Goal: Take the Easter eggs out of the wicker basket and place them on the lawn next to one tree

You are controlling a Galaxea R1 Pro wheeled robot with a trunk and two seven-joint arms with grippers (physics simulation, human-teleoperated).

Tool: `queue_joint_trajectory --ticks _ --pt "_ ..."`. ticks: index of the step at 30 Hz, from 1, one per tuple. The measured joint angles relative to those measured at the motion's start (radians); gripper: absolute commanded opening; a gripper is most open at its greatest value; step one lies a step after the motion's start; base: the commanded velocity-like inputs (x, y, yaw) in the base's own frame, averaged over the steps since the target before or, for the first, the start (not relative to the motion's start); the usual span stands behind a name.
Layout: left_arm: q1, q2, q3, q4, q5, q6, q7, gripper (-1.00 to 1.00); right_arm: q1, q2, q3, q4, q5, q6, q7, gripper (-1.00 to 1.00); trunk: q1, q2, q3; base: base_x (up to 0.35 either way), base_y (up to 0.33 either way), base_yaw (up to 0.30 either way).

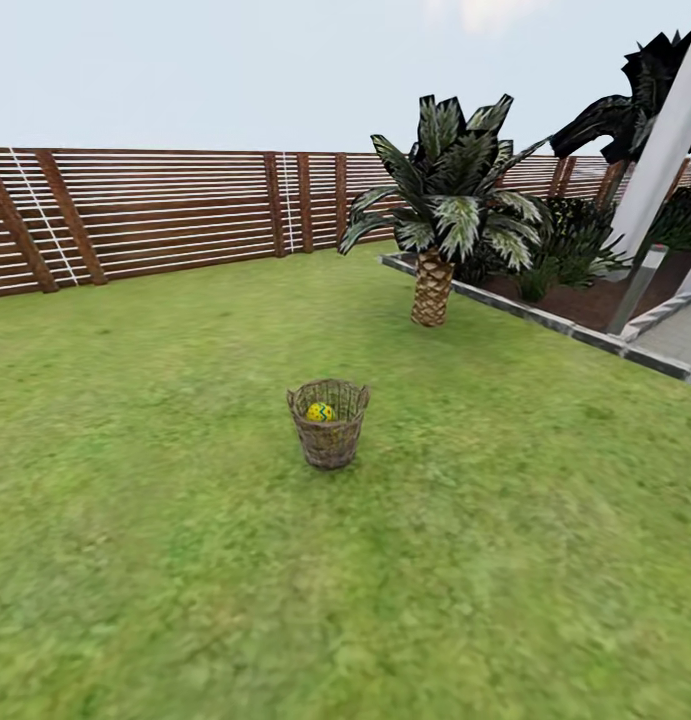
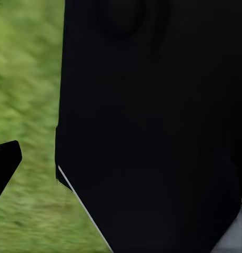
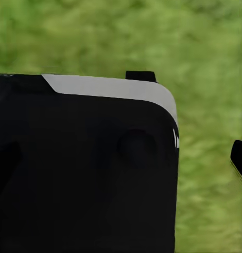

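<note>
The wicker basket (image 1: 328,440) stands upright on the lawn (image 1: 185,520), in the middle of the head view and some way ahead of me. One yellow Easter egg (image 1: 320,411) with blue marks shows just under its rim; the rest of the inside is hidden by the weave. A thick pale post (image 1: 665,150) slants up at the far right, with dark foliage above it. In the left wrist view, one dark fingertip (image 2: 5,163) hangs over grass beside my black body. The right wrist view has a dark fingertip (image 3: 240,158) over grass as well. Neither is near the basket.
A short scaly-trunked palm (image 1: 432,290) grows behind the basket to the right, at the corner of a stone-edged planting bed (image 1: 545,318) with dark shrubs. A brown slatted fence (image 1: 165,215) closes the far side. Grey paving (image 1: 685,340) lies at the right edge.
</note>
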Motion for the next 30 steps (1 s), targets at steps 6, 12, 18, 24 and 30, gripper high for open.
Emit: queue_joint_trajectory --ticks 6,12,18,24,30 --pt "0.000 0.000 0.000 0.000 0.000 0.000 0.000 1.00 0.000 0.000 0.000 0.000 0.000 0.000 0.000 1.00 0.000 0.000 0.000 0.326 0.000 0.000" --pt "0.000 0.000 0.000 0.000 0.000 0.000 0.000 1.00 0.000 0.000 -0.001 0.000 0.000 0.000 0.000 1.00 0.000 0.000 0.000 0.326 0.000 0.000" --pt "0.000 0.000 0.000 0.000 0.000 0.000 0.000 1.00 0.000 0.000 0.000 0.000 0.000 0.000 0.000 1.00 0.000 0.000 0.000 0.326 0.000 0.000" --pt "0.000 0.000 0.000 0.000 0.000 0.000 0.000 1.00 0.000 0.001 0.000 0.000 0.002 0.004 0.000 1.00 0.000 0.000 0.000 0.326 0.000 0.000" --pt "0.000 0.000 0.000 0.000 0.000 0.000 0.000 1.00 0.000 0.001 0.000 0.001 0.003 0.005 0.000 1.00 0.000 0.000 0.000 0.326 0.000 0.000"
